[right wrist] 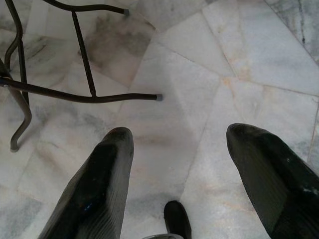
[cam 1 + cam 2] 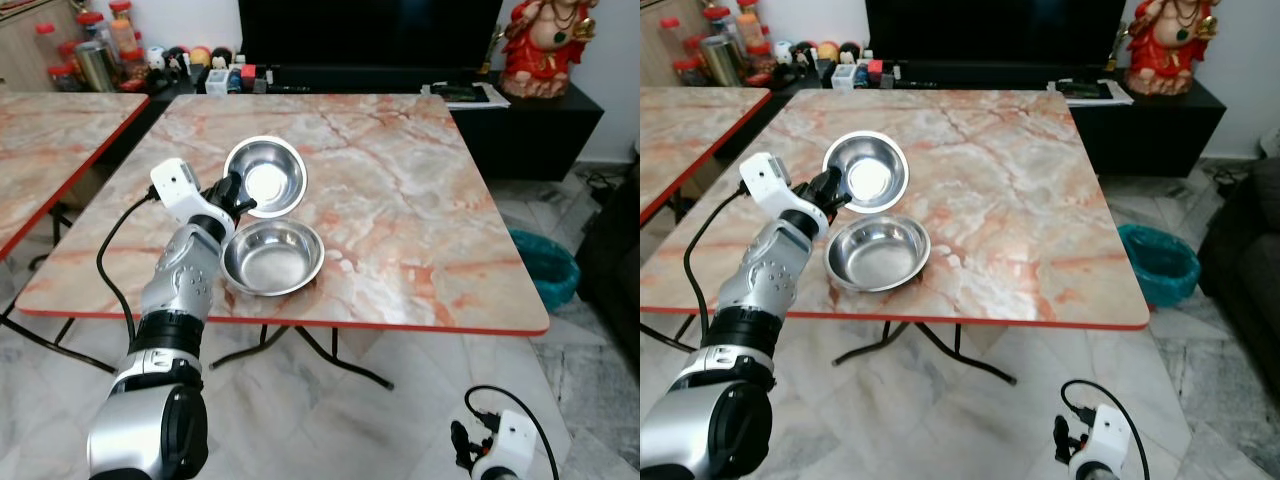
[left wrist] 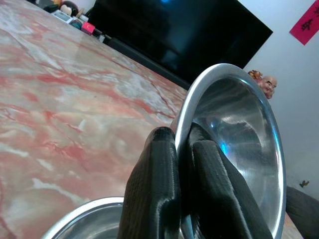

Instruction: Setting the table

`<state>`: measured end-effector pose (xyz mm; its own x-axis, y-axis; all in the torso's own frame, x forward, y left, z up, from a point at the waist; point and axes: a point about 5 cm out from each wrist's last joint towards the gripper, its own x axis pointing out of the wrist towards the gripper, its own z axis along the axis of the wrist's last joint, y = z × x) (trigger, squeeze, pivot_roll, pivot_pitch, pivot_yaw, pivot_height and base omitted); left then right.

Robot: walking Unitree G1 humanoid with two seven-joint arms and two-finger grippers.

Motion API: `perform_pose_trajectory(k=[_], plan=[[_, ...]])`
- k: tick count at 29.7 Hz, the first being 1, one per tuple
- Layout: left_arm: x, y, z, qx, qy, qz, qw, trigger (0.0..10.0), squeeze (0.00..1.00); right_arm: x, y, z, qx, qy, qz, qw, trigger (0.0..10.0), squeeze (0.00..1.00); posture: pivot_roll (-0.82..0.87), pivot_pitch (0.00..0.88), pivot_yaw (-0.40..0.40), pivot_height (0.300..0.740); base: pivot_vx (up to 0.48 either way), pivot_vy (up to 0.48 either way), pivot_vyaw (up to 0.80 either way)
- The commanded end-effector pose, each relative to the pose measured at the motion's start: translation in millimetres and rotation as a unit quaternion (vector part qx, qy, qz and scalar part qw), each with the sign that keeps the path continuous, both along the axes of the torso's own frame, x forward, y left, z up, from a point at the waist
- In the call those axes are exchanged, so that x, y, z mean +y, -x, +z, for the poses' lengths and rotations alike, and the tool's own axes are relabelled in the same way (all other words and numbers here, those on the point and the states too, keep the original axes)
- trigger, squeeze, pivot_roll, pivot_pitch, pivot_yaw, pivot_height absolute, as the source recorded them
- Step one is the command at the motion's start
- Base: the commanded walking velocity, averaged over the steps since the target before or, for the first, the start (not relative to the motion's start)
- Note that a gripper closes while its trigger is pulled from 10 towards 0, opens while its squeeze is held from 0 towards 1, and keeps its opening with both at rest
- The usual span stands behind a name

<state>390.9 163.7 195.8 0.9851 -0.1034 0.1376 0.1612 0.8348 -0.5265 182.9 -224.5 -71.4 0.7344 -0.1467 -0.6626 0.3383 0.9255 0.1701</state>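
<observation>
Left gripper (image 2: 232, 190) fingers pinch tilted steel bowl (image 2: 266, 177) rim over 2nd bowl (image 2: 273, 257).

Lower steel bowl (image 3: 84, 219), cut off by the frame edge.

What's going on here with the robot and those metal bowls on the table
The robot is setting the marble-patterned table. Its left gripper is pinching the rim of one steel bowl, holding it tilted up on edge above the tabletop. A second steel bowl sits flat on the table just in front of it, near the front edge. The right gripper hangs idle, fingers open, low beside the table over the tiled floor.
</observation>
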Motion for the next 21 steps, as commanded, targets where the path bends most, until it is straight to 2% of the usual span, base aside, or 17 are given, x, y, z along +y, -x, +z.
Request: perform_pose_trajectory(k=[1,21], plan=[[3.2,0.4,8.2,-0.022,-0.002,0.009,1.000,10.0,0.00,-1.4,-0.6,1.0,-0.004,0.001,-0.003,1.000,10.0,0.00,0.03,0.000,0.001,0.736,0.000,0.000,0.00],[5.5,0.5,9.4,-0.029,0.002,0.015,0.999,10.0,0.00,-1.9,-1.1,1.3,-0.005,0.002,-0.002,1.000,10.0,0.00,0.03,0.000,-0.003,0.736,0.254,0.000,-0.07]])
